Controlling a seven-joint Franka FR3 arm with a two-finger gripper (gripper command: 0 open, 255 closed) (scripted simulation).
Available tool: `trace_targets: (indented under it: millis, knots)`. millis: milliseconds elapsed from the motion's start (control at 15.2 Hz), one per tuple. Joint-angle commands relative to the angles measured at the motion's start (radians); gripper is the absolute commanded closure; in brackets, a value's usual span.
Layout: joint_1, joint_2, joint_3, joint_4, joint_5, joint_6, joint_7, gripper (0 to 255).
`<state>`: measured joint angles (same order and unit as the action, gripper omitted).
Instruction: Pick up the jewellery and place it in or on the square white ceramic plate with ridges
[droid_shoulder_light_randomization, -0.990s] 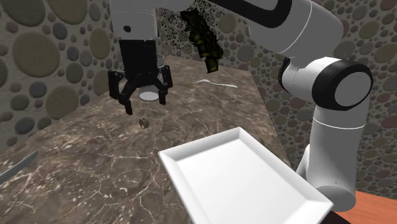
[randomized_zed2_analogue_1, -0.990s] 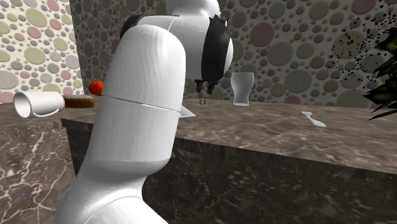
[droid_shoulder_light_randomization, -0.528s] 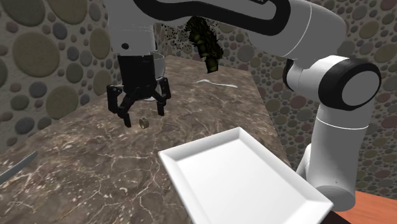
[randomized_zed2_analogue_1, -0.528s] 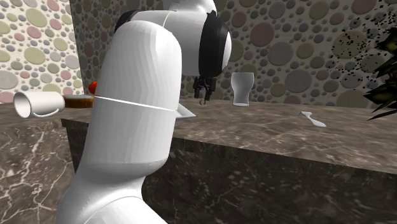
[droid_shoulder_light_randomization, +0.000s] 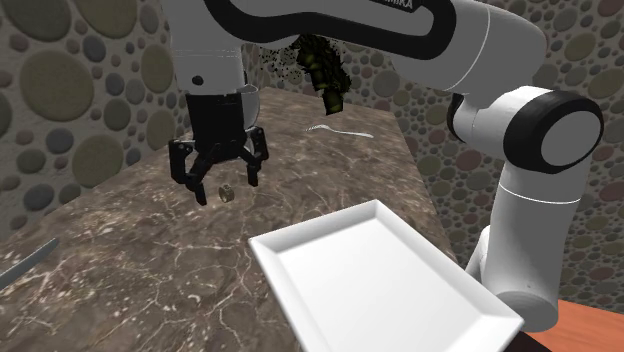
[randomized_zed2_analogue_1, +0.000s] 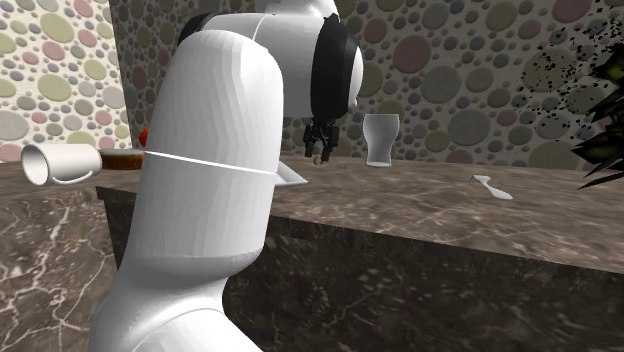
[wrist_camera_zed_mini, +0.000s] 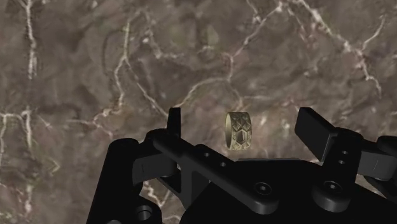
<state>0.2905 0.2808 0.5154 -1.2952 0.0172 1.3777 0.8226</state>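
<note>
A small gold patterned ring (droid_shoulder_light_randomization: 228, 193) stands on its edge on the dark marble counter (droid_shoulder_light_randomization: 120, 260). My black gripper (droid_shoulder_light_randomization: 225, 187) hangs straight down just above it, open, one finger on each side. In the wrist view the ring (wrist_camera_zed_mini: 239, 130) sits between the fingers (wrist_camera_zed_mini: 315, 128) with a gap on both sides, nearer one of them, untouched. The square white plate (droid_shoulder_light_randomization: 330, 222) lies on the counter toward the stand, a short way from the ring. In the second exterior view the gripper (randomized_zed2_analogue_1: 318, 152) is low over the counter beside the plate's corner (randomized_zed2_analogue_1: 291, 177).
A clear glass (randomized_zed2_analogue_1: 380, 138) stands just behind the gripper, and a white fork (droid_shoulder_light_randomization: 338, 130) lies farther back near a dark plant (droid_shoulder_light_randomization: 320, 65). A grey utensil (droid_shoulder_light_randomization: 25, 262) lies at the counter's near left. A tipped white mug (randomized_zed2_analogue_1: 55, 162) rests on another surface.
The gripper has come down toward the counter and now straddles the ring with its fingers still apart. The ring and plate have not moved.
</note>
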Motion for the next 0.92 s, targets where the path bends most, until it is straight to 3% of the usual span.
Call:
trace_targets:
  millis: [0,594,858]
  knots:
    - [0.0,0.0,0.0,0.0,0.0,0.0,0.0,255]
    - [0.0,0.0,0.0,0.0,0.0,0.0,0.0,255]
    - [0.014,0.026,0.002,0.09,-0.011,-0.065,0.013,255]
